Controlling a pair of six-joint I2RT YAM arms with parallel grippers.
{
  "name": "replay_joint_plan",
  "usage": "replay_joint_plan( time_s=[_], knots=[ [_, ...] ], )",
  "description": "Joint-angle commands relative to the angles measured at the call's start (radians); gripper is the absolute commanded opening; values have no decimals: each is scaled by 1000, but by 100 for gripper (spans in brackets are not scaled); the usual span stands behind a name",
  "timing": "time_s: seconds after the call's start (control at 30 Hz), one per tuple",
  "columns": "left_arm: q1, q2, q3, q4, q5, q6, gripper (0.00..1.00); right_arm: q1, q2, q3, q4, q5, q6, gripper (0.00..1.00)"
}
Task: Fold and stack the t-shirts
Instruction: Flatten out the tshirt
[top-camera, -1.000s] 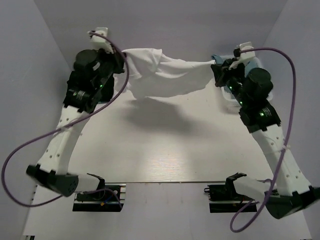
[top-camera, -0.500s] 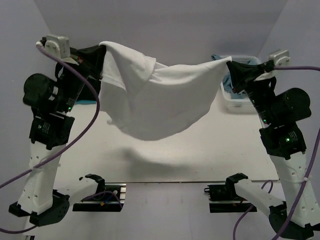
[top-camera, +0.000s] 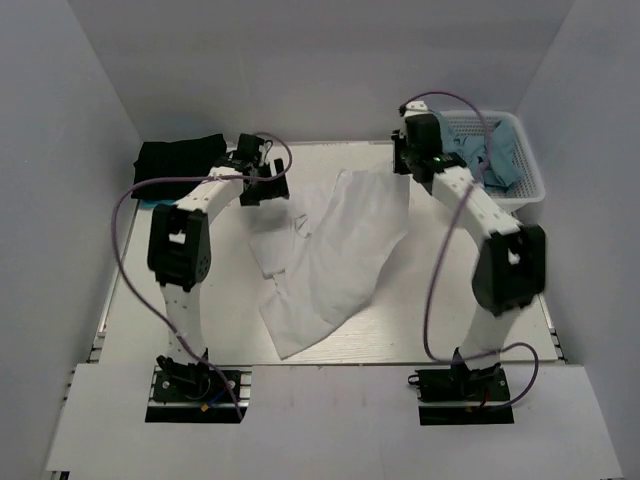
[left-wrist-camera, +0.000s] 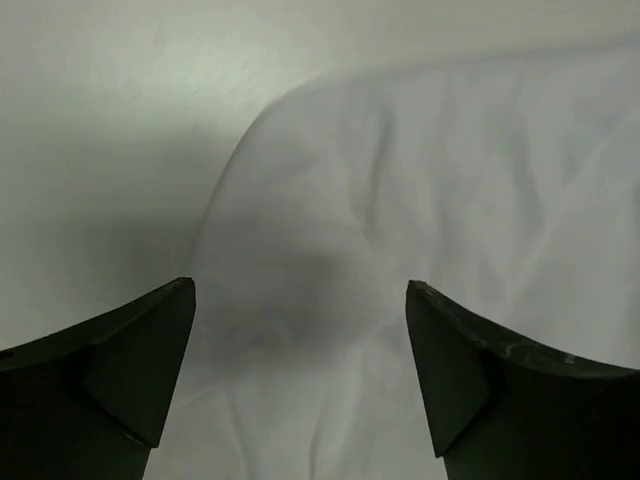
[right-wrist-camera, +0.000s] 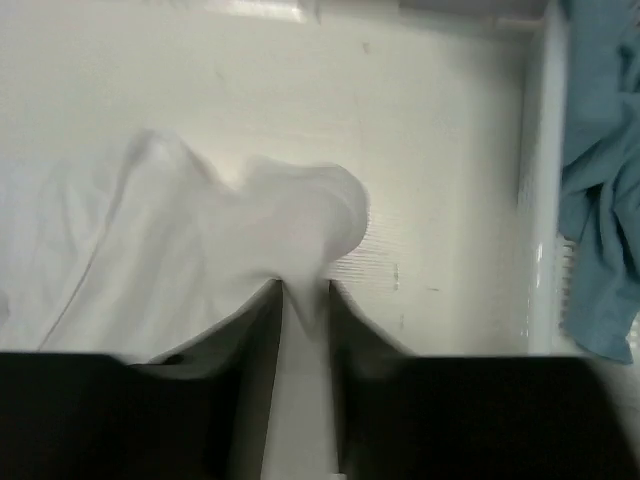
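I'm watching the right gripper (right-wrist-camera: 305, 315) nearly closed, its two fingers (right-wrist-camera: 255, 350) opening to let go of a raised fold of the white t-shirt (top-camera: 335, 250). That fold is bunching up just ahead of the fingertips at the shirt's far right corner. Just to the right of it, the wall of the white basket (right-wrist-camera: 535, 200) is running alongside, with a blue cloth (right-wrist-camera: 600, 150) lying inside.

The left gripper (left-wrist-camera: 300, 350) is standing wide open and gripping nothing; its dark fingers (left-wrist-camera: 120, 370) are spreading over a rounded edge of the same shirt. I cannot tell whether they are touching the fabric.

From the overhead camera, the white shirt is lying rumpled and slanted across the middle of the table (top-camera: 400, 300), stretching from the two grippers at the far side toward the near edge. The black t-shirt (top-camera: 180, 157) is sitting at the far left corner, apart from the white one.
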Motion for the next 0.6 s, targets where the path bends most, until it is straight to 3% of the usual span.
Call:
replay_joint_plan(
  time_s=[0.0, 0.03, 0.07, 0.13, 0.2, 0.43, 0.57],
  knots=[
    [37, -1, 57, -157, 45, -31, 100, -23, 189, 217, -157, 85, 26, 38],
    [37, -13, 57, -157, 45, -31, 100, -23, 263, 252, -206, 92, 35, 76],
    [37, -29, 38, -133, 15, -31, 100, -20, 272, 280, -243, 86, 43, 90],
    [37, -77, 13, -118, -3, -31, 100, -12, 258, 292, -277, 39, 74, 90],
    [37, -98, -19, -118, -3, -22, 100, -9, 214, 205, -290, 4, 100, 90],
    [26, -120, -140, -197, 52, -12, 100, 38, 79, -101, -347, -392, 101, 90],
    [17, -143, -205, -172, 112, 12, 100, 84, 74, -195, -370, -441, 120, 90]
  ],
)
